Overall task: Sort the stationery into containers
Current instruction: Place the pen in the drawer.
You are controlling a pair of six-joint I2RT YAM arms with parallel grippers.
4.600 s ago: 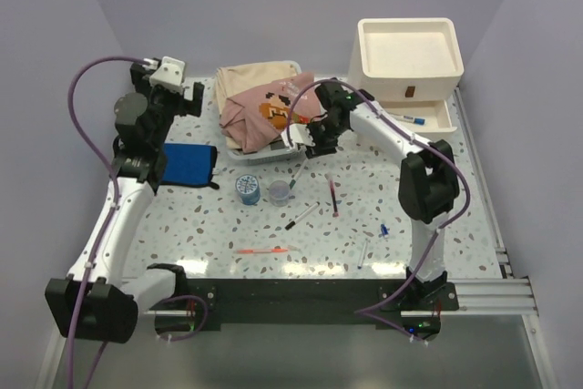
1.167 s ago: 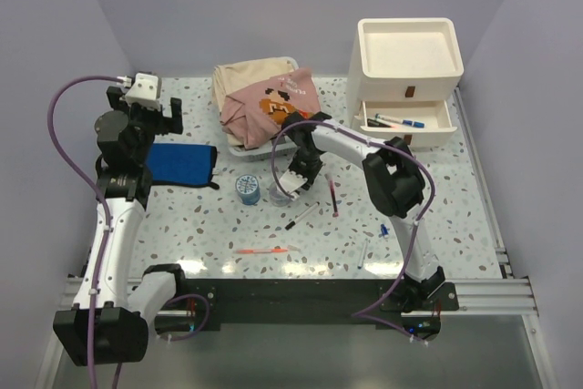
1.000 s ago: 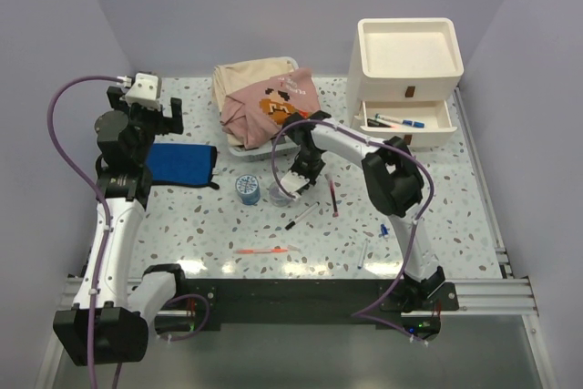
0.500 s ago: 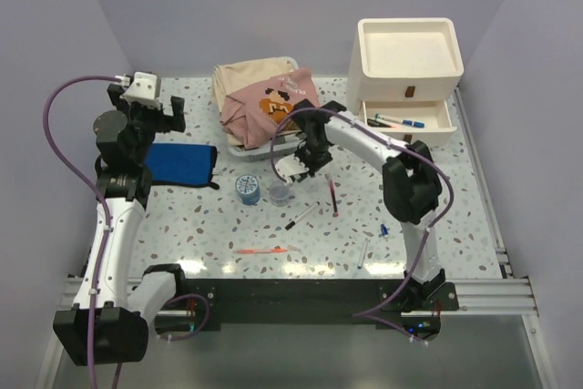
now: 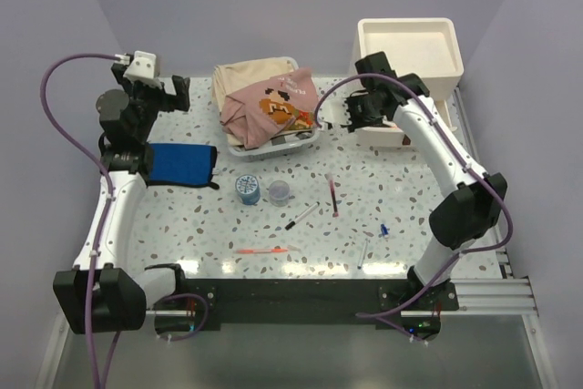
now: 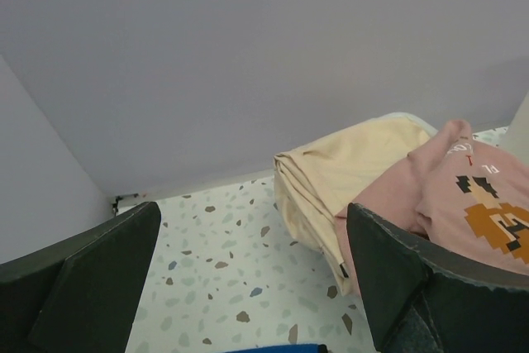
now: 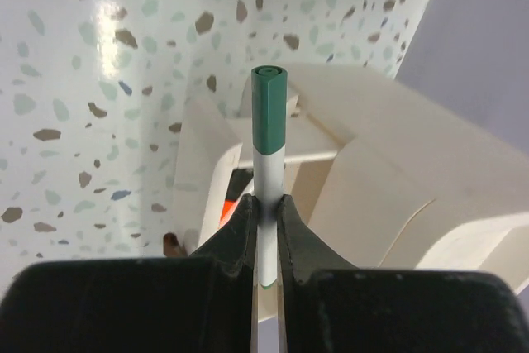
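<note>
While the right gripper (image 7: 266, 212) clamps one green-capped marker (image 7: 269, 113), left gripper (image 6: 252, 287) spread wide, one drawer unit (image 5: 410, 22)

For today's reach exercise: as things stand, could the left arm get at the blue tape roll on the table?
Probably yes. The left gripper is open and empty. The blue tape roll lies uncovered beside the clear cup, toward that arm's side; only a flat blue cloth lies between.
</note>
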